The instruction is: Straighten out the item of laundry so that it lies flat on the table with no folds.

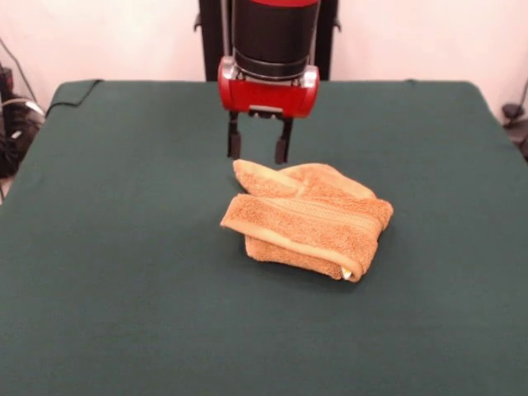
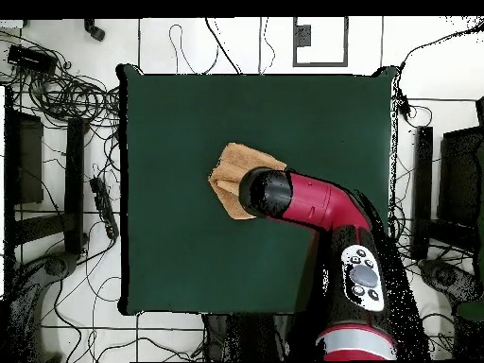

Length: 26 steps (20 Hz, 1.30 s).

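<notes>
Clearly the towel is not flat — it sits near the middle of the table bunched into a thick folded bundle, one layer lapped over another, with a bit of white label at its near right corner. Above its far left edge hangs the gripper, its two dark jaws parted and empty, their tips close to the cloth in the picture (contact cannot be made out). From overhead the arm hides much of the towel.

Upper arm cut off at top edge; towel partly hidden beneath arm overhead.
</notes>
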Motion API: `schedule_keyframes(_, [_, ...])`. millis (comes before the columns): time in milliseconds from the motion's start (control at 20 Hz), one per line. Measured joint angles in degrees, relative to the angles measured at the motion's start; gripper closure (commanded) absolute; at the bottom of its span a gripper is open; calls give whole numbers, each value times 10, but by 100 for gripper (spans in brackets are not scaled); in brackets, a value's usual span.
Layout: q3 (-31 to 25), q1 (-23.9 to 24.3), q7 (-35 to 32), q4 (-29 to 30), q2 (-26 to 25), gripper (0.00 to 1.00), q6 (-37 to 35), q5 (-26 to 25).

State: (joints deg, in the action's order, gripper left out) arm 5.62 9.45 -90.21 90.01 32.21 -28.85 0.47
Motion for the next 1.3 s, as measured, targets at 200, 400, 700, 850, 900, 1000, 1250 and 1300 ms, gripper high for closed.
schedule_keyframes(200, [-9, 0, 0, -14, -1, 0, 0, -9])
schedule_keyframes(400, [-22, 0, 0, -31, -1, 0, 0, -19])
schedule_keyframes(700, [-31, -2, 0, -59, -7, 0, -4, -31])
schedule_keyframes(850, [-33, -2, 0, -83, -21, 0, -14, -32])
schedule_keyframes(900, [-33, -2, 0, -89, -25, 0, -16, -32])
schedule_keyframes(1000, [-33, -2, 0, -96, -29, 0, -17, -32])
schedule_keyframes(1250, [-34, 2, 0, -111, -45, 0, -17, -33])
schedule_keyframes(1300, [-34, 2, 0, -112, -47, 0, -17, -33])
